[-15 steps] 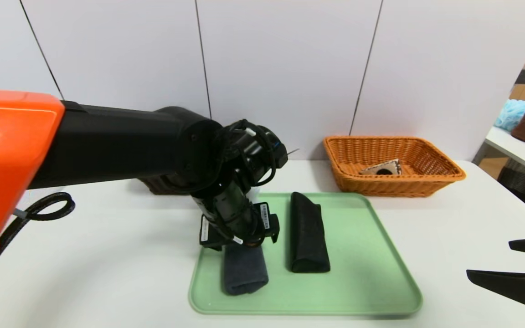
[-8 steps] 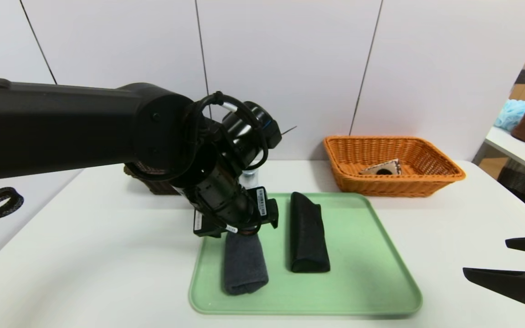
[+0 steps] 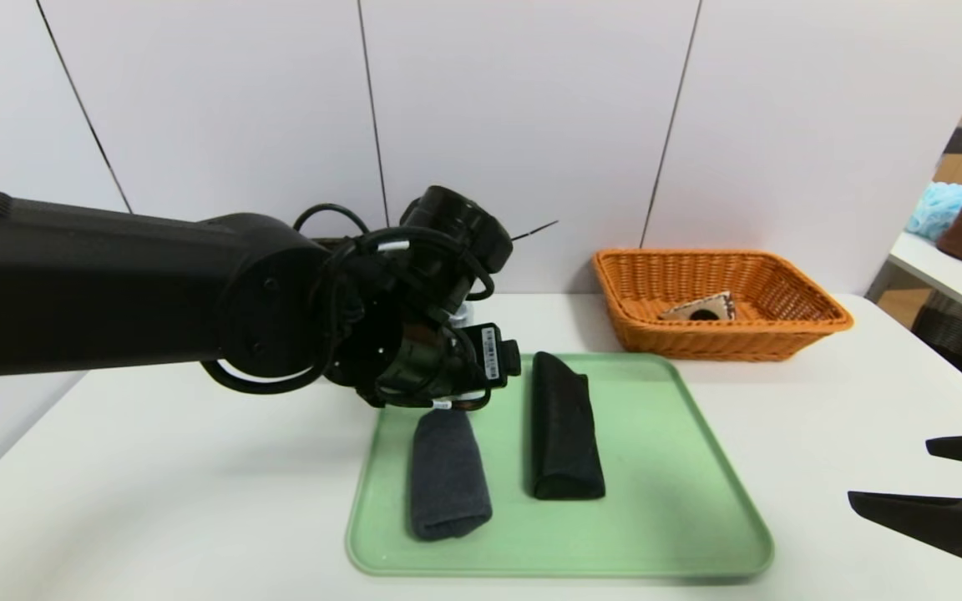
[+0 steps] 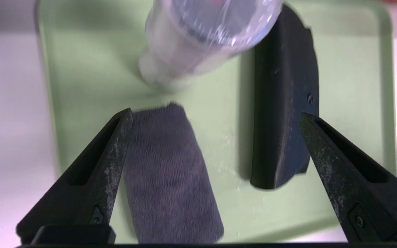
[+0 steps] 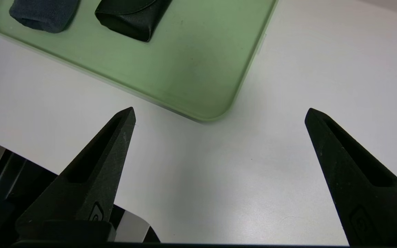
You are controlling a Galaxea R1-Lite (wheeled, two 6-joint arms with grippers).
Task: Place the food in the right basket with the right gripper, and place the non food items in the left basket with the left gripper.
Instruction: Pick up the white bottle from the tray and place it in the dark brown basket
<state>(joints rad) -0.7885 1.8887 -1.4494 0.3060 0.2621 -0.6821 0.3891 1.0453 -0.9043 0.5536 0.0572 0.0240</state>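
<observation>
A green tray [image 3: 656,534] is lying on a white table [image 3: 197,501], its near edge running close to the table's near side. On the tray, toward its near left corner, a folded dark grey cloth [image 3: 449,480] is lying lengthwise. To the right of the cloth, and apart from it, a long black case [image 3: 565,430] is stretching from near the tray's far edge toward its middle. A clear container with a shiny round lid [image 4: 215,20] is standing near the tray's far left part, mostly hiding behind the left arm in the head view. The left gripper [image 4: 215,115] is hovering above the left part of the tray, its fingers spreading wide and holding nothing, with the cloth and the case showing below and between them. The right gripper [image 5: 221,113] is waiting beyond the tray's near right corner, over the table, its fingers also spreading wide and empty. Behind the tray, near the table's far right corner, an orange-brown wicker basket [image 3: 723,328] is holding a light wedge-shaped item with dark markings [image 3: 702,308], which is leaning inside it.
</observation>
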